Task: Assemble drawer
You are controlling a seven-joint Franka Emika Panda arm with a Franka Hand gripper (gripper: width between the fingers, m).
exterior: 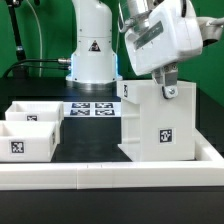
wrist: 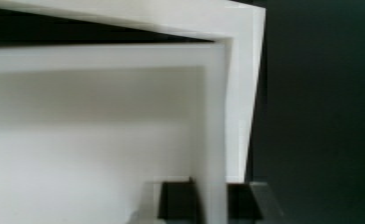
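The tall white drawer casing [exterior: 160, 125] stands upright at the exterior view's right, with a square tag on its front. My gripper [exterior: 168, 88] comes down from above and is shut on the casing's upper side wall. In the wrist view that thin wall [wrist: 229, 110] runs between my two dark fingers [wrist: 175, 200], and my gripper [wrist: 211, 202] straddles it. Two small white trays, one behind [exterior: 35, 112] and one in front [exterior: 25, 140], sit side by side at the exterior view's left, away from the gripper. Their knobs are not visible.
The marker board [exterior: 92, 108] lies flat on the black table between the trays and the casing. A long low white rail [exterior: 110, 178] runs along the front edge. The arm's white base [exterior: 90, 50] stands behind the board.
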